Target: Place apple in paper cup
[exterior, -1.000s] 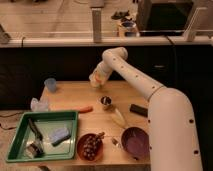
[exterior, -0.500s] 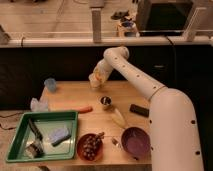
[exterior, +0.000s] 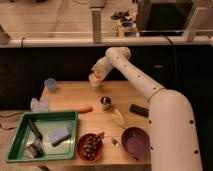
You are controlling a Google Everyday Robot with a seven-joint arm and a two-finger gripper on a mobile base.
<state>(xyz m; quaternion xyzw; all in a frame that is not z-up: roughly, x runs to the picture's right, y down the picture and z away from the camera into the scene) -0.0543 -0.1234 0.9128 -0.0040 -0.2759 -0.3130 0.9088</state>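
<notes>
The paper cup (exterior: 94, 83) is a short cream-white cup standing near the far edge of the wooden table (exterior: 125, 95). The apple (exterior: 96, 76) shows as a small orange patch right at the cup's top, against the gripper's tip. My gripper (exterior: 98, 74) is at the end of the white arm, which reaches over the table from the right and bends down at the cup. It hangs directly over the cup and touches or nearly touches the apple. Whether the apple rests in the cup or hangs just above it is hidden.
A translucent blue cup (exterior: 50, 85) and crumpled plastic (exterior: 39, 104) stand left. A carrot (exterior: 84, 109), small dark metal cup (exterior: 105, 102) and black block (exterior: 139, 110) lie mid-table. In front are a green tray (exterior: 20, 145), a grape bowl (exterior: 91, 146) and a purple bowl (exterior: 134, 141).
</notes>
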